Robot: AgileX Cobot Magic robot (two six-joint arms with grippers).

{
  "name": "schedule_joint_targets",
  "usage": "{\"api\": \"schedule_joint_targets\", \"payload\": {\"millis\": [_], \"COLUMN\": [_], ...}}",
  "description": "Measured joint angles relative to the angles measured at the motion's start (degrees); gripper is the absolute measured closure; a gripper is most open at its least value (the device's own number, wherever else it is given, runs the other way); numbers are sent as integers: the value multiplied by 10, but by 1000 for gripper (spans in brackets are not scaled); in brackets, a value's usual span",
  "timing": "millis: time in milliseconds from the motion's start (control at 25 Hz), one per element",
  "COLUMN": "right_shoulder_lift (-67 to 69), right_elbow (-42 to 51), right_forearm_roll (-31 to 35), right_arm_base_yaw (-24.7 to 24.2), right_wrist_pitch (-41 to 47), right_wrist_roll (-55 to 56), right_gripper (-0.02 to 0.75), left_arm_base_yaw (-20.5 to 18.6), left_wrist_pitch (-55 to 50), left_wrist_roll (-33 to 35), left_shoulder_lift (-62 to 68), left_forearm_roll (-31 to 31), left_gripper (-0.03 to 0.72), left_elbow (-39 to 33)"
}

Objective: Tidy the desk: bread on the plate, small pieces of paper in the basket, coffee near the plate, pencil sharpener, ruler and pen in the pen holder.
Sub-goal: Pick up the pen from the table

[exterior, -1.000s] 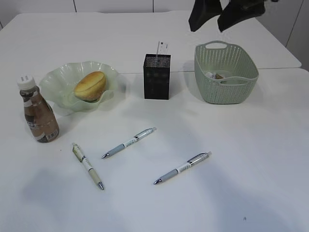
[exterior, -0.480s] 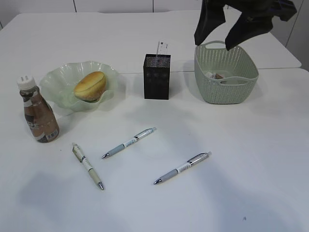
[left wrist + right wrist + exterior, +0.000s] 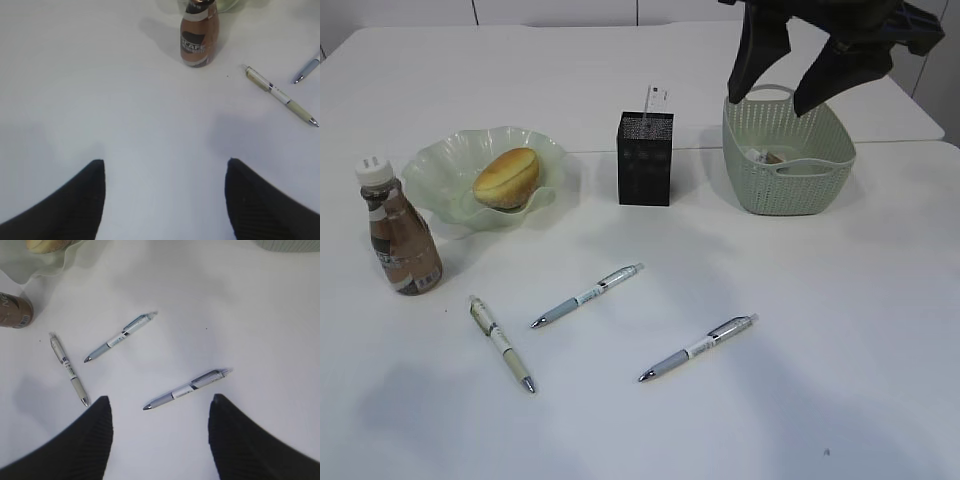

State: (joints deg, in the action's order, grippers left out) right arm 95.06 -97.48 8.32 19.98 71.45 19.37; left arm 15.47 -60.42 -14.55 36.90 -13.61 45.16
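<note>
The bread (image 3: 506, 177) lies in the green plate (image 3: 440, 165), and the coffee (image 3: 400, 238) stands just left of it. Three pens (image 3: 588, 295) (image 3: 501, 342) (image 3: 698, 348) lie loose on the desk (image 3: 840, 330). A clear ruler (image 3: 657, 100) sticks up from the black pen holder (image 3: 645, 160). Small pieces of paper (image 3: 770, 155) sit in the basket (image 3: 790, 185). My right gripper (image 3: 772, 97) (image 3: 160, 399) hangs open and empty above the basket's far rim. My left gripper (image 3: 165, 165) is open over bare desk, short of the coffee (image 3: 199, 37). No pencil sharpener shows.
A seam crosses the tabletop behind the pen holder, and a second white table (image 3: 520, 70) lies beyond it. The right wrist view takes in the pens (image 3: 187, 388) (image 3: 120, 337) (image 3: 66, 369) from high up. Bare desk stretches along the near edge.
The right gripper has come down and shifted right, more of it showing above the basket. The objects on the desk have not moved.
</note>
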Motion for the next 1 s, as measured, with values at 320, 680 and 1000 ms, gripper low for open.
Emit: {"api": "schedule_joint_targets", "payload": {"millis": [320,680,1000], "right_shoulder_lift": [0,0,0], "right_elbow": [0,0,0], "right_forearm_roll": [6,49,62], "right_arm_base_yaw": [0,1,1], "right_wrist_pitch": [0,0,0], "right_wrist_roll": [21,-10,-20], "right_gripper": [260,260,260], "left_arm_base_yaw": [0,0,0], "left_wrist_pitch": [0,0,0], "left_wrist_roll": [0,0,0], "left_shoulder_lift": [0,0,0], "left_forearm_roll": [2,3,4], "left_gripper": [160,160,160], "left_elbow": [0,0,0]}}
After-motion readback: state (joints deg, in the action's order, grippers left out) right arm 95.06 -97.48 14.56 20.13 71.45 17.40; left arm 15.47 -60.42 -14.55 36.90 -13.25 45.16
